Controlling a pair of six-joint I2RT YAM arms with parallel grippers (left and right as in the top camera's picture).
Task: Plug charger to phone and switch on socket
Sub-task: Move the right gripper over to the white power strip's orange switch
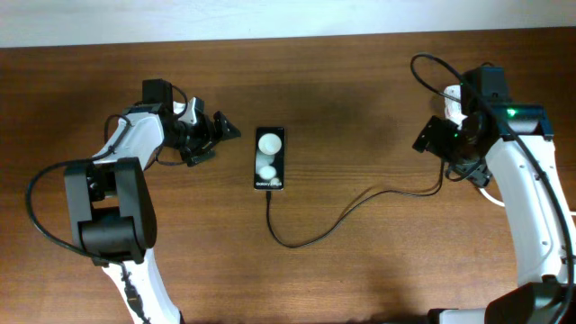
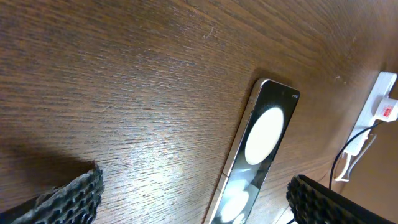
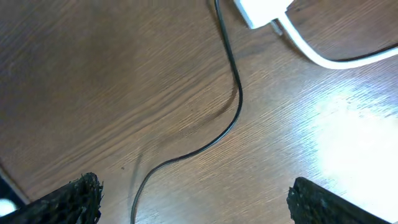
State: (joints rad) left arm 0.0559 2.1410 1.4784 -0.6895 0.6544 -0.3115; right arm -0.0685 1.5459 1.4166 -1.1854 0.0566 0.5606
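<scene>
The phone (image 1: 270, 158) lies flat on the bench (image 1: 360, 90) near its middle, screen up, with two round white reflections on the glass and the white lettering at the short end nearer the robot. The charger (image 1: 310, 236) is met at that same end: its tip touches the phone's edge, though whether it is fully seated cannot be told. From there the thin black cable is run in a loop toward the robot and then across toward the right arm. The socket (image 2: 384, 99) is seen at the far right edge of the left wrist view, with a red switch (image 2: 388, 111) on it; the switch position cannot be told. In the overhead view the socket is largely hidden under the right arm. The left end effector (image 1: 214, 139) is held just beside the phone on its left side, apart from it, with the jaws released and spread wide and nothing between them; in the left wrist view the phone (image 2: 261, 155) is framed between the two dark textured fingertips (image 2: 68, 199). The right end effector (image 1: 434, 137) is held over the right part of the bench, likewise released and empty. Beneath it, in the right wrist view, the charger (image 3: 231, 93) is seen curving across the wood, with the white end of the socket and its thick white cord (image 3: 329, 57) near the top edge.
</scene>
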